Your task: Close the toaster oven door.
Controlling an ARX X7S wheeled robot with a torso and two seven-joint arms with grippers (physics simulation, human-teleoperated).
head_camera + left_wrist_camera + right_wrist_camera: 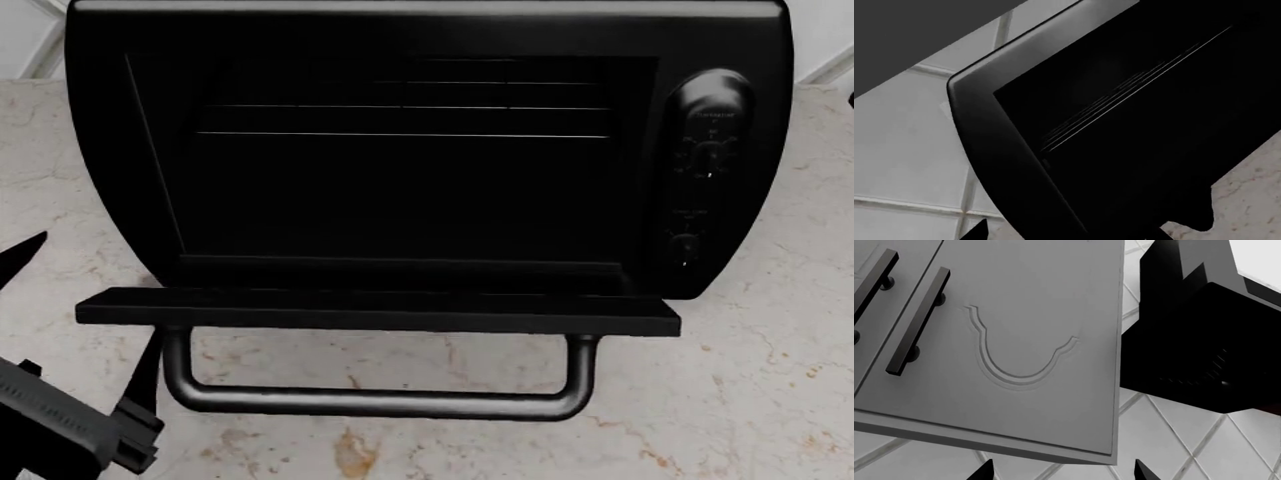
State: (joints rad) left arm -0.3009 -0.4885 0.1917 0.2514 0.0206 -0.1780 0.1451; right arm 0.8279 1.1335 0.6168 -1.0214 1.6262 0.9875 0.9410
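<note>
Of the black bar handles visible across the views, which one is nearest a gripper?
The toaster oven door's long handle, spanning below the open door: the left gripper is beside its end. The cabinet handles sit far from either gripper.

Left gripper (80, 330): grey block, pointed black jaws, seemingly.

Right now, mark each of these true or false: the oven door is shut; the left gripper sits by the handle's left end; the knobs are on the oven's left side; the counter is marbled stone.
1. The toaster oven door is shut. False: it hangs open, folded down flat in front of the toaster oven.
2. The left gripper sits near the left end of the bar handle. True.
3. The knobs are on the oven's left side. False: they run down its right side.
4. The counter is marbled stone. True.
</note>
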